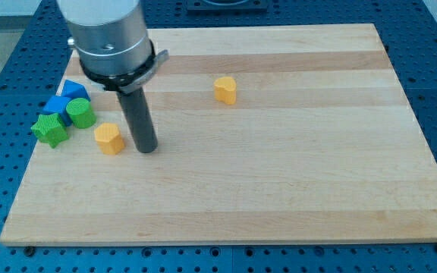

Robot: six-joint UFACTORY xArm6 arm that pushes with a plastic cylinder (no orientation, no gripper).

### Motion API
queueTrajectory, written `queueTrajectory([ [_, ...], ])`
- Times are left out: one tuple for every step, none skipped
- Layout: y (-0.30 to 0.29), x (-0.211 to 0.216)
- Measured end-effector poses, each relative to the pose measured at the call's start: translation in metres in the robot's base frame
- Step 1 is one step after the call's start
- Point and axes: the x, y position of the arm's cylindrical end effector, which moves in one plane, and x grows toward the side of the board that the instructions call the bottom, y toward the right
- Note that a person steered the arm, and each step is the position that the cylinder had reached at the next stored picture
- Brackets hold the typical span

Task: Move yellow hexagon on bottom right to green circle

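Note:
A yellow hexagon (109, 139) lies at the view's left, just right of and below the green circle (80, 113). My tip (147, 148) rests on the board right beside the hexagon, on its right, with a small gap. A second yellow block (225, 89), shape like a heart, sits near the top middle of the board.
A green star (50, 129) lies at the board's left edge, left of the green circle. Two blue blocks (61, 101) sit above and left of the circle. The wooden board (279, 174) lies on a blue perforated table.

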Motion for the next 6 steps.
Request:
queueTrajectory([
  [-0.028, -0.008],
  [-0.040, -0.011],
  [-0.040, 0.002],
  [-0.049, 0.013],
  [-0.072, 0.006],
  [-0.079, -0.001],
])
